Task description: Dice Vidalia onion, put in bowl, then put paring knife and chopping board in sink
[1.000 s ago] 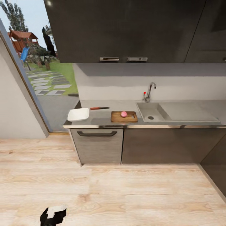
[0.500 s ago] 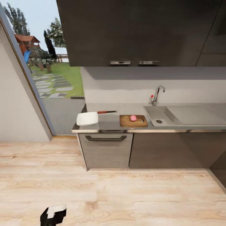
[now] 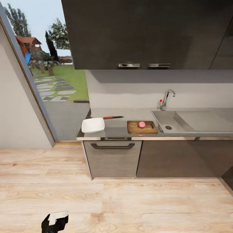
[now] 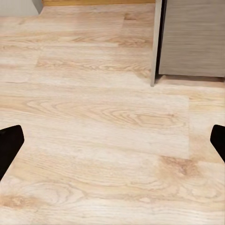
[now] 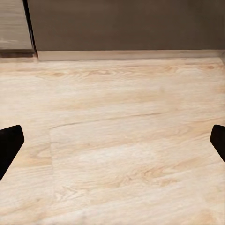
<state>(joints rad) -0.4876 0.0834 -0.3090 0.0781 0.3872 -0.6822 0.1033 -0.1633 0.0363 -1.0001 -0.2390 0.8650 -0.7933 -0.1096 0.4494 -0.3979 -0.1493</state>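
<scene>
The pinkish Vidalia onion [image 3: 141,124] rests on the brown chopping board [image 3: 150,129], which lies on the grey countertop [image 3: 118,130] just left of the sink [image 3: 164,120]. The paring knife [image 3: 113,117] lies flat behind the board, its reddish handle towards the white bowl [image 3: 93,125] at the counter's left end. Both arms are far from the counter. My left gripper [image 4: 112,145] is open over bare floor, its dark fingertips [image 4: 9,146] wide apart. My right gripper [image 5: 112,145] is open too, above floor near the cabinet base.
A chrome faucet [image 3: 167,98] with a red knob stands behind the basin. Dark wall cabinets [image 3: 145,32] hang overhead, and a drawer with a bar handle [image 3: 112,146] sits under the bowl. A glass door [image 3: 48,81] opens on a garden at left. Pale wooden floor [image 3: 129,200] lies before the counter.
The whole head view has shifted, so the counter now sits further right and a little lower in the picture. Nothing on the counter has moved. Both grippers are unchanged.
</scene>
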